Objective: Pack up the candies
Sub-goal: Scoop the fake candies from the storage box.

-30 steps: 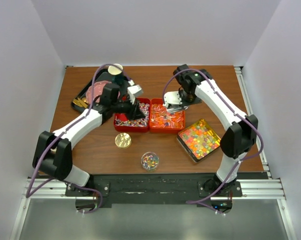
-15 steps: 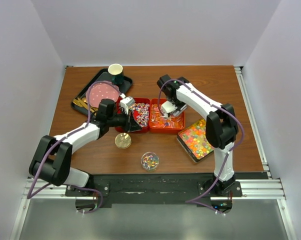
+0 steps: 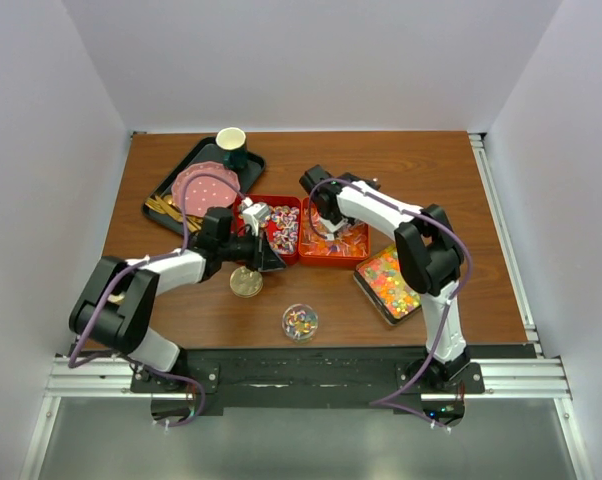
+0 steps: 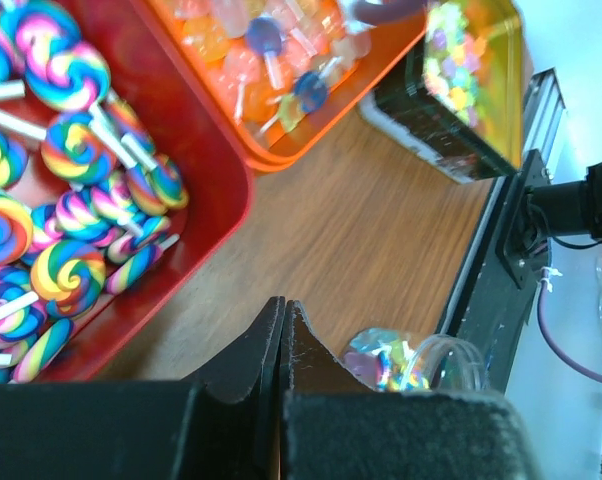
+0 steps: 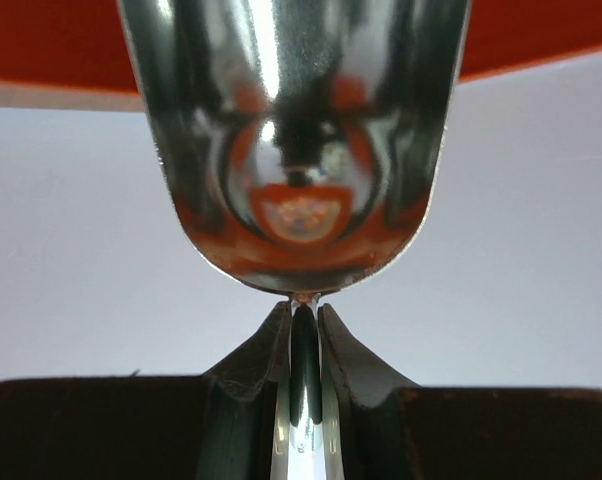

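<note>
Polished steel scoop [image 5: 296, 150], concave and mirror-bright, is pinched by its thin handle between the right fingers [image 5: 251, 365], at the orange tray [image 3: 331, 262]; left fingers [image 4: 246, 375] are pressed together, holding nothing, above the wood-grain table [image 4: 361, 240] beside the red tray [image 4: 221, 190]; glossy candies [image 4: 66, 280] fill both trays, the square tin [image 4: 421, 125] and the round glass jar [image 4: 451, 352].

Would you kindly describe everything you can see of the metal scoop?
The scoop is polished silver metal, mirror-bright, with a rounded bowl narrowing to a thin handle. Its curved surface reflects red and orange. The right gripper is shut on the handle just below the bowl, its dark fingers pinching either side. The bowl points away from the wrist. The top view places the gripper over the orange tray.
</note>
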Controlling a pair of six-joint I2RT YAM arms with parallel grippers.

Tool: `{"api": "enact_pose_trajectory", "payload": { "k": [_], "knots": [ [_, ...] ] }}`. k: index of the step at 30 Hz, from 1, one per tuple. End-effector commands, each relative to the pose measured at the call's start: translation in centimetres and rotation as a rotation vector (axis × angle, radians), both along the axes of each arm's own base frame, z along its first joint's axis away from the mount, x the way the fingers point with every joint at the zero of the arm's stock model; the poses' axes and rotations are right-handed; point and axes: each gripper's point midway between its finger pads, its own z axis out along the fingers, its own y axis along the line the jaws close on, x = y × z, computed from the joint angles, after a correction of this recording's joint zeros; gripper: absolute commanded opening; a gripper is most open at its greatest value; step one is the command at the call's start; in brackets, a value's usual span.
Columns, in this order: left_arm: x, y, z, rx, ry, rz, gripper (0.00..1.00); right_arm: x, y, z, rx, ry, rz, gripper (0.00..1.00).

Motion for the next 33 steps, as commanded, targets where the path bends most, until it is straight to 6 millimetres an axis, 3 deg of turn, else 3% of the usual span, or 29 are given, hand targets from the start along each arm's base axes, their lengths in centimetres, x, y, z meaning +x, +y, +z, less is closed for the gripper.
{"api": "enact_pose_trajectory", "payload": {
  "k": [1,6,12,22,26,33],
  "knots": [
    [0.8,-0.9,0.0,-0.032,-0.006,-0.026,0.0,-1.3,0.9,-0.2,-0.064,0.013,0.03,0.0],
    [0.9,-1.2,-1.0,-0.028,0.016,-0.04,0.0,-3.4,3.1,-1.9,0.051,0.055,-0.042,0.0],
    [0.7,-1.2,-1.7,-0.024,0.029,-0.046,0.0,-5.0,4.1,-3.7,0.141,0.101,-0.152,0.0],
    [0.8,-1.5,-1.6,-0.053,0.045,-0.045,0.0,-9.3,6.7,-8.0,0.406,0.234,-0.349,0.0],
    [0.9,-1.6,-1.6,-0.051,0.048,-0.05,0.0,-10.4,8.2,-8.5,0.538,0.327,-0.281,0.0],
    [1.2,-1.6,-1.7,-0.047,0.046,-0.054,0.0,-12.3,10.0,-8.6,0.746,0.468,-0.387,0.0]
  ]
}}
